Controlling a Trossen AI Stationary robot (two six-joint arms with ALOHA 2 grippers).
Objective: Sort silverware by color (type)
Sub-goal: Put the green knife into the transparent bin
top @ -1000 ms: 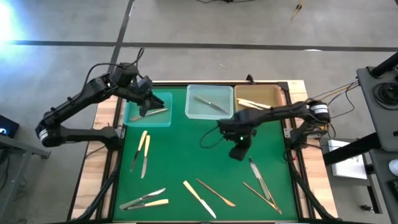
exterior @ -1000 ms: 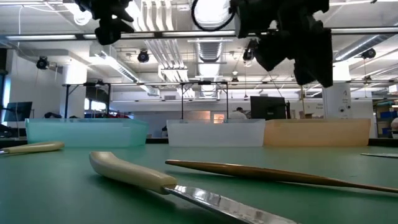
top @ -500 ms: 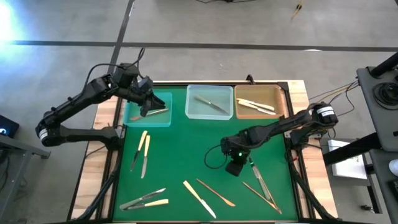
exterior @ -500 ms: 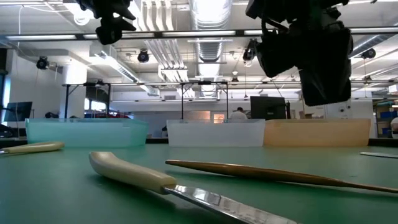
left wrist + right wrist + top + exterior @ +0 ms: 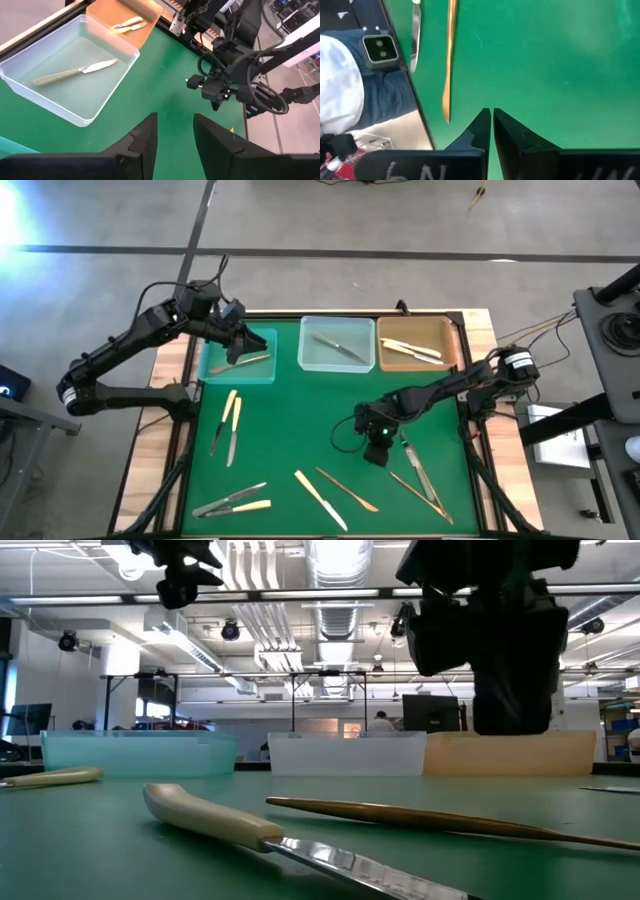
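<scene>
Left hand (image 5: 237, 343): fingers apart, empty, above the blue tray (image 5: 262, 370) | Right hand (image 5: 375, 452): fingers together, empty, low over the green counter (image 5: 290, 430) | Silverware (image 5: 320, 499): scattered on counter, some in trays

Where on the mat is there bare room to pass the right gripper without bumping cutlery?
The widest bare patch is mid-mat, between the cream-handled pair and the right gripper, below the clear tray. A narrow bare strip runs below the brown tray. The near edge is crowded: the gold knife, other knives and the pieces beside the gripper.
</scene>
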